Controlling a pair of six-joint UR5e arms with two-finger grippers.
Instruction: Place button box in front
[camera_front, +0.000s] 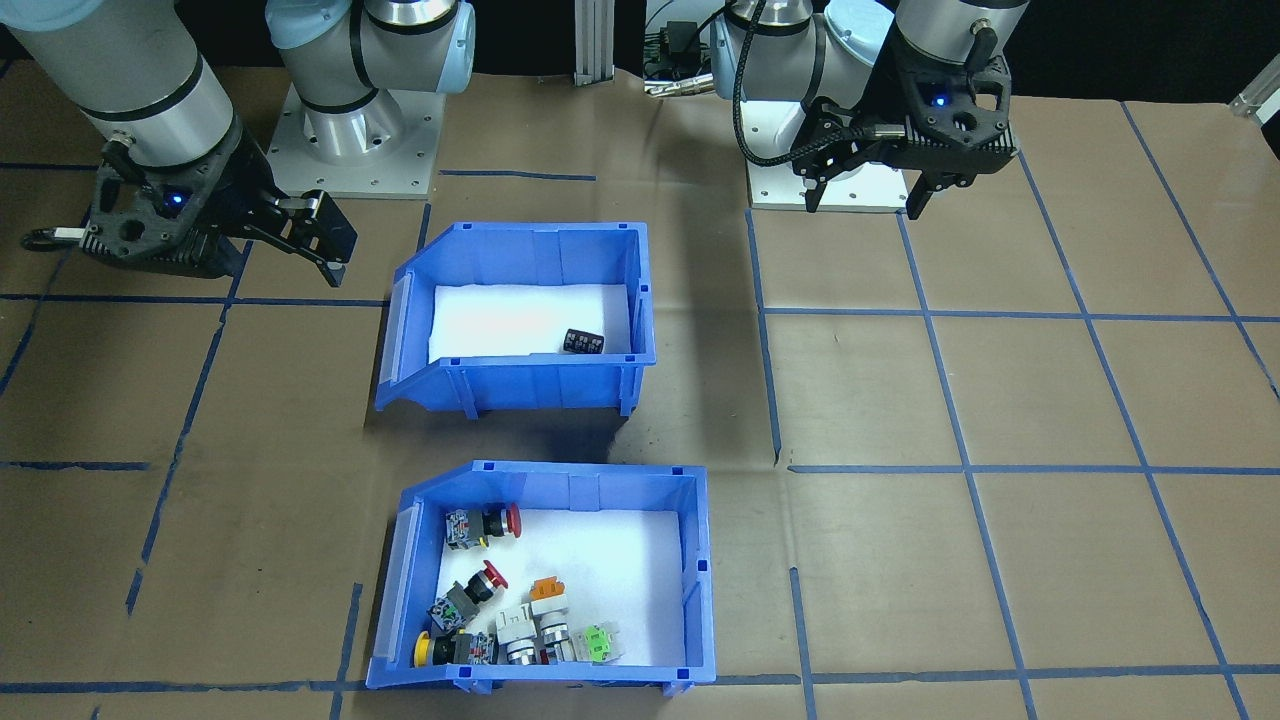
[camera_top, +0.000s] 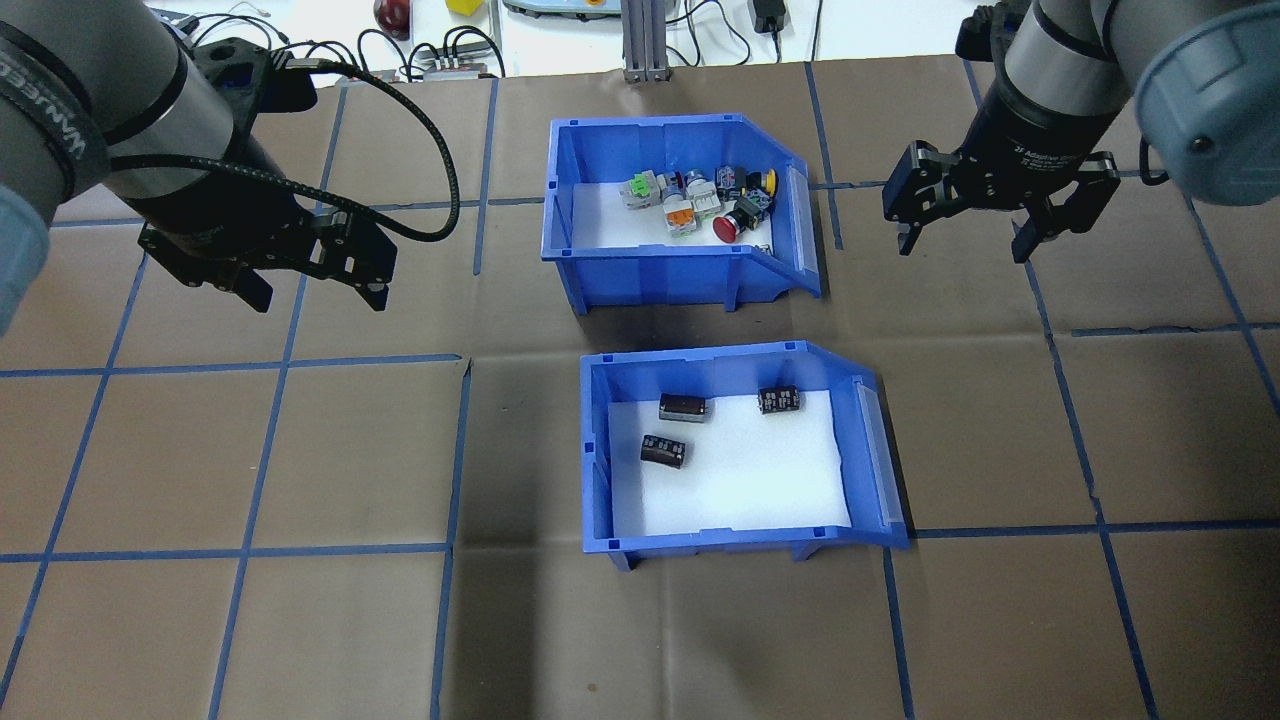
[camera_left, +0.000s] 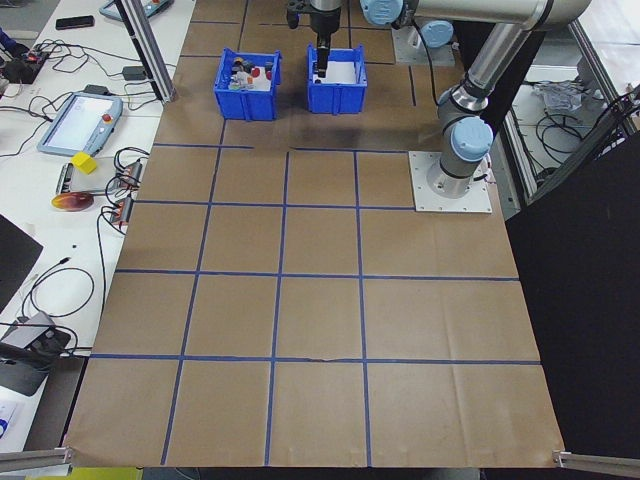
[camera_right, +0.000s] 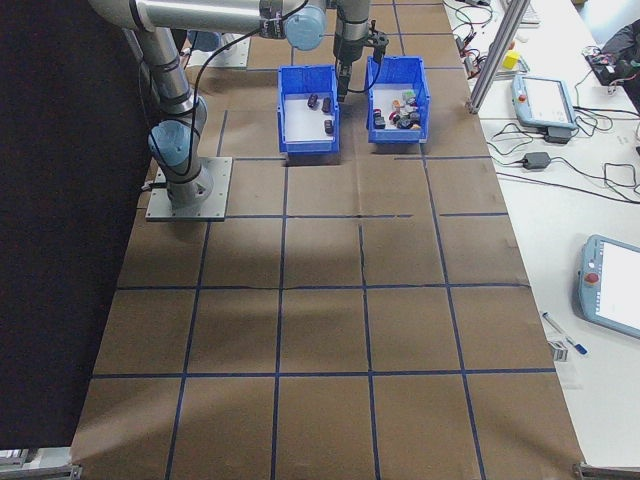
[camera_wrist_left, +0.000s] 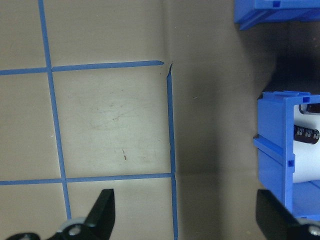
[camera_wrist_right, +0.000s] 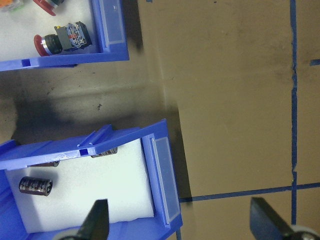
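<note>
The button box (camera_top: 660, 272) is a blue open bin with a white liner, holding red, yellow, orange and green push-buttons (camera_top: 700, 200). It stands on the far side of the table from the robot, at the bottom of the front-facing view (camera_front: 700, 575). My left gripper (camera_top: 315, 290) hangs open over bare paper to its left, holding nothing. My right gripper (camera_top: 965, 245) hangs open to its right, also holding nothing. A corner of the button box (camera_wrist_right: 65, 60) with two red buttons shows in the right wrist view. Both grippers are clear of the box.
A second blue bin (camera_top: 700, 540) with dark cylinders (camera_top: 683, 407) stands between the button box and the robot, a narrow gap apart. It fills the right edge of the left wrist view (camera_wrist_left: 272, 150). Brown paper with blue tape lines (camera_top: 455, 450) covers the table. Cables and devices lie beyond the far edge.
</note>
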